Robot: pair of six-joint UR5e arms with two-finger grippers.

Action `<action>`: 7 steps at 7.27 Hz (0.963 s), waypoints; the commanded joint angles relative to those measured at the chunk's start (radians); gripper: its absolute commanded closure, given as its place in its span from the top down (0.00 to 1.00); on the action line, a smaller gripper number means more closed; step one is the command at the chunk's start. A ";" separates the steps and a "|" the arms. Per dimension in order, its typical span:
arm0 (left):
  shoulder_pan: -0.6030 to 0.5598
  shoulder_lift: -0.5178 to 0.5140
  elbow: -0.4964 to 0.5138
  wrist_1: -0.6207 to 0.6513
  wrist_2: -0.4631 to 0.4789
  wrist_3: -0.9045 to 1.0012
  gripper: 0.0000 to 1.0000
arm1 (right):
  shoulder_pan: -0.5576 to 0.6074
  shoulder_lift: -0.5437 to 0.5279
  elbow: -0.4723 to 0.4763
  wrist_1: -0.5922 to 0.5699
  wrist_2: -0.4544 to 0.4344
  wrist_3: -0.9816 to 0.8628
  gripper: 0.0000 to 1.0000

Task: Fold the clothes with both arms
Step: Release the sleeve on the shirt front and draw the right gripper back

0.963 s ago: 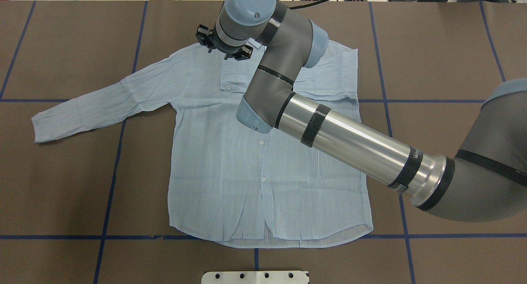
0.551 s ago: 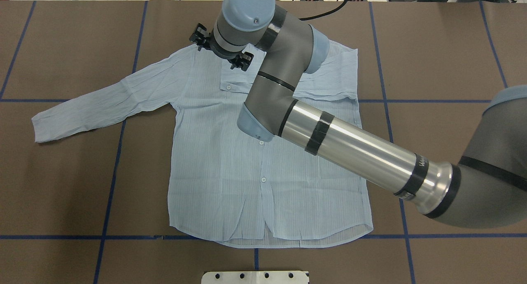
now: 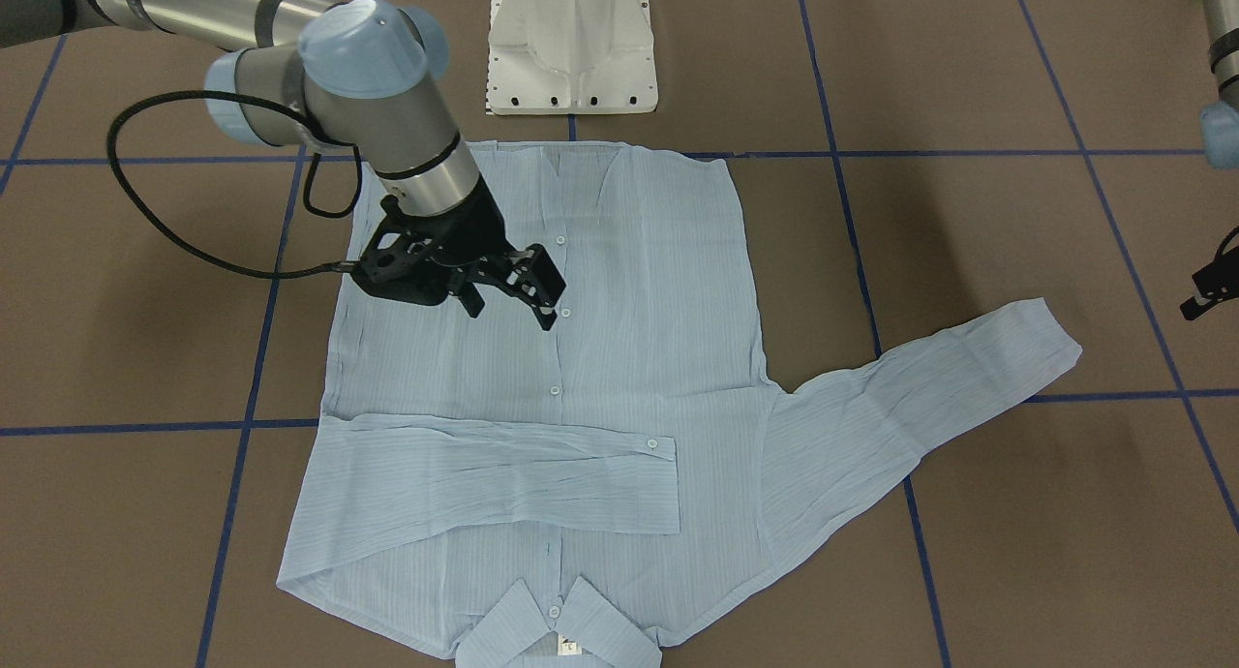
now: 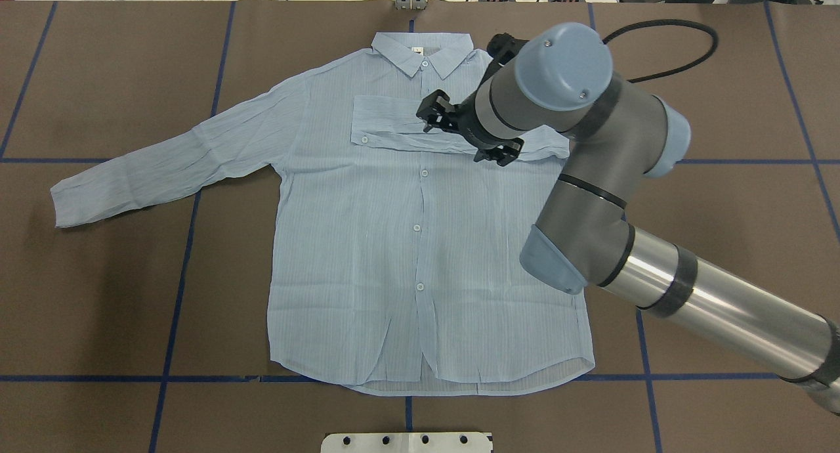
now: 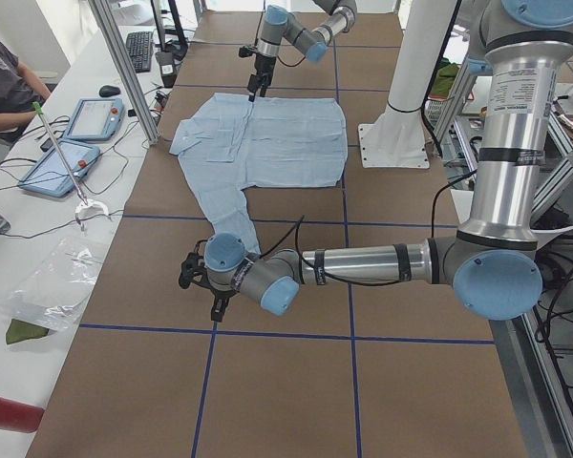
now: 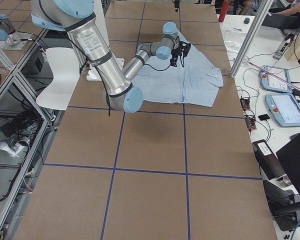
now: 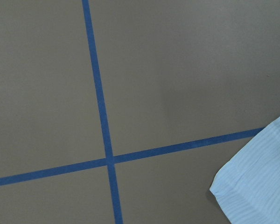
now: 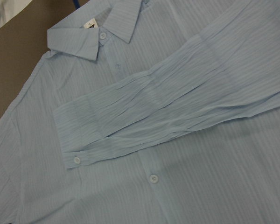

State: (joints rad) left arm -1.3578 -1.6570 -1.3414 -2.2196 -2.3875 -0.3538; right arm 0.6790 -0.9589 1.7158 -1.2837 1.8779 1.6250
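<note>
The pale-blue striped shirt (image 4: 367, 243) lies flat and buttoned, front up, with its collar (image 4: 420, 49) at the far edge. One sleeve (image 4: 387, 128) is folded across the chest. The other sleeve (image 4: 164, 164) stretches out to the robot's left. My right gripper (image 3: 508, 305) hangs open and empty well above the shirt's front, near the folded sleeve (image 8: 168, 107). My left gripper (image 3: 1205, 295) hangs beyond the outstretched cuff (image 7: 259, 186). It is open.
The white pedestal base (image 3: 571, 44) stands on the near side of the shirt's hem. Blue tape lines (image 4: 177, 276) cross the brown table. A black cable (image 3: 165, 223) loops off the right wrist. Tablets (image 5: 67, 162) lie on the side bench.
My right arm has swung from over the collar toward the robot's right and nearer, so the collar now shows. The shirt has not moved.
</note>
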 commanded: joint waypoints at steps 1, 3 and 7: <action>0.060 -0.050 0.059 -0.011 -0.002 -0.030 0.99 | 0.014 -0.174 0.137 -0.016 0.003 -0.071 0.99; 0.156 -0.066 0.086 -0.065 -0.001 -0.153 0.99 | 0.017 -0.247 0.171 -0.009 0.004 -0.099 0.99; 0.200 -0.072 0.156 -0.193 -0.002 -0.243 0.70 | 0.013 -0.270 0.168 -0.003 0.001 -0.106 0.99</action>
State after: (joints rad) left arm -1.1622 -1.7282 -1.1914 -2.4024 -2.3888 -0.5867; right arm 0.6925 -1.2275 1.8840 -1.2874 1.8794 1.5226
